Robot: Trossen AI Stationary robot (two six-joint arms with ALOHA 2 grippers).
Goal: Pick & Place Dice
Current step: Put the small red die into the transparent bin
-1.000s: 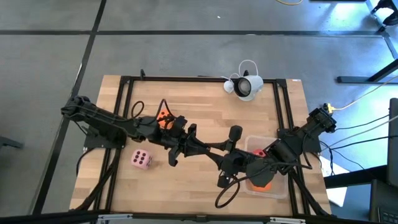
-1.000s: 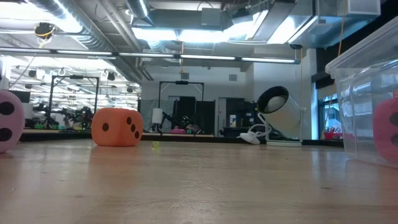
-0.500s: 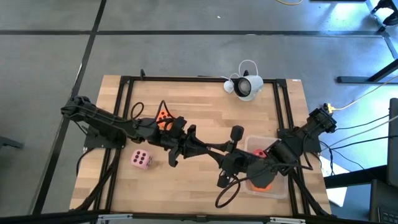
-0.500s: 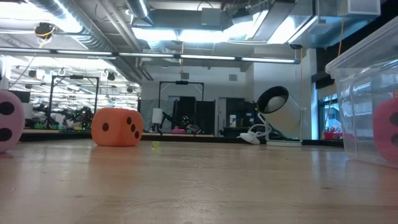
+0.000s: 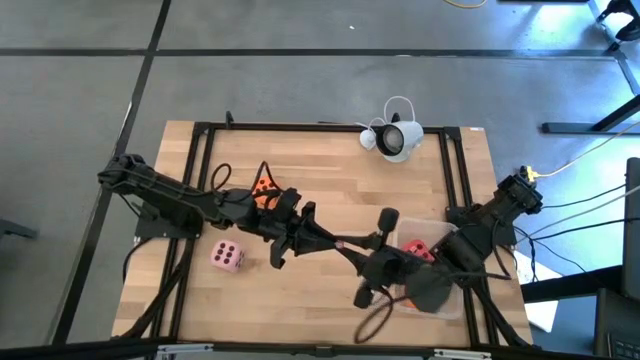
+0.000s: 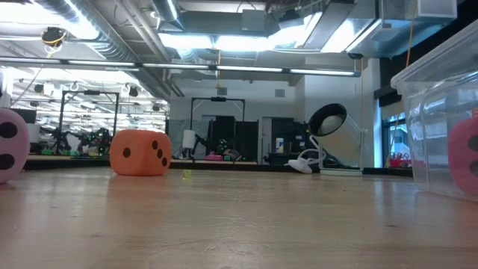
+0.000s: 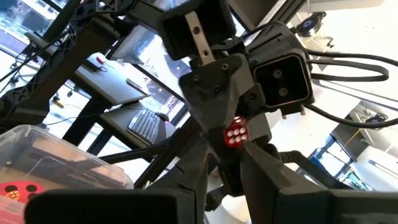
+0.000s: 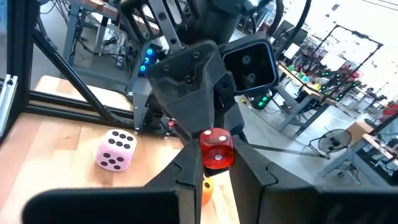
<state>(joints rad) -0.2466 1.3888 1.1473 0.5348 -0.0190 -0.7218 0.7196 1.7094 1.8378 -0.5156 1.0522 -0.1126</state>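
Grey floor, lit workshop behind with ceiling strip lights.

White round camera with looped cable at table's far edge; keyboard on background desk.

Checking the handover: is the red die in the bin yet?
Out: the red die hangs midair, pinched in the right claw.

No word, label, brand or number can be read anywhere; the soft cubes carry only dark pips.
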